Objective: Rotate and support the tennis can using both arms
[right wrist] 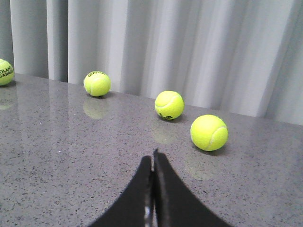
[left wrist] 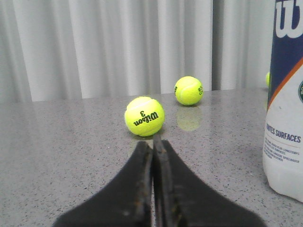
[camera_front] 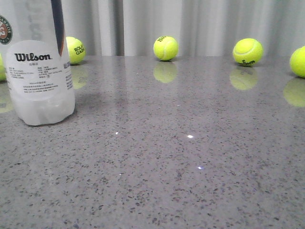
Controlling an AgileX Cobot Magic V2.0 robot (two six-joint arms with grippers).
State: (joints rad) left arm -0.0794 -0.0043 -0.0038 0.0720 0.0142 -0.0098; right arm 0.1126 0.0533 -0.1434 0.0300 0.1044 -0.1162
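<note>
Currently I see the tennis can (camera_front: 40, 71) standing upright on the grey table (camera_front: 190, 167), at the near left of the front view, with its white Wilson label towards the camera. Its lower part is opaque white, and the label hides most of the inside, so I cannot be sure whether it is empty. Loose tennis balls (camera_front: 166, 48) lie along the far edge, well apart from the can. My left gripper (left wrist: 153, 142) has both fingers pressed together with nothing between them, and it sits low over the table with the can off to its right side. My right gripper (right wrist: 153, 156) is also fully closed and holds nothing; it looks towards four balls near the curtain (right wrist: 189, 47). Neither arm touches the can, so I judge no grasp is in hand at this moment. This scene fits both a can waiting to be turned and a can already set back upright, and I cannot decide which. Any grasp of the can would need the fingers opened wide, since its body is broad.
</note>
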